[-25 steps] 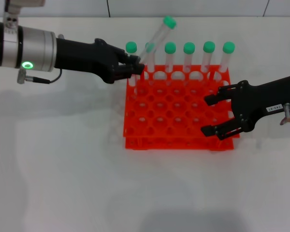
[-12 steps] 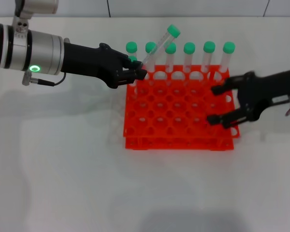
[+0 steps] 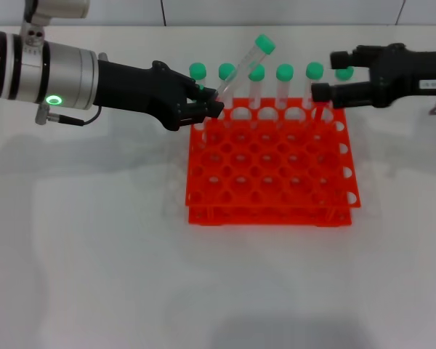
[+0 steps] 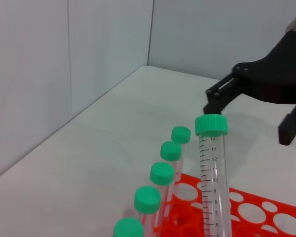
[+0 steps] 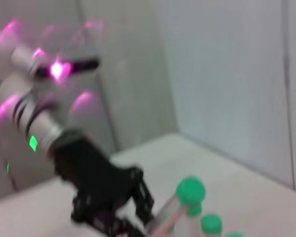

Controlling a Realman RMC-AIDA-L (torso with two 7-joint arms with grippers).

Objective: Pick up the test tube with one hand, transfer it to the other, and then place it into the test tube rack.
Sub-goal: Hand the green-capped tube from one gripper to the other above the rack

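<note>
Left end effector: black, unlabelled, on the silver arm with the green ring. It sits at the back-left corner of the test tube rack, fingers clamped on the lower end of the test tube. The tube is lifted clear of the back row and tilts, green cap up and leaning toward the robot's right, cap above the caps of the standing tubes. In the left wrist view the same tube stands close to the lens, graduation marks legible, cap uppermost.

Test tube rack: orange-red, two-tier, grid of round holes, resting on the white bench. Contents: only the back row is occupied. Six green-capped tubes stand upright there, from the left corner tube to the right corner tube. All other holes visible in the head view hold nothing. The left wrist view shows five of the row's caps in a line running away from the camera.

Right end effector: black, white label on its forearm, at the back-right of the rack, level with the tube caps. Its two fingers are apart and hold nothing; the right corner tube's cap shows between them. It is well apart from the held tube. The right wrist view is motion-blurred; it shows the left end effector and the tilted tube's cap.
</note>
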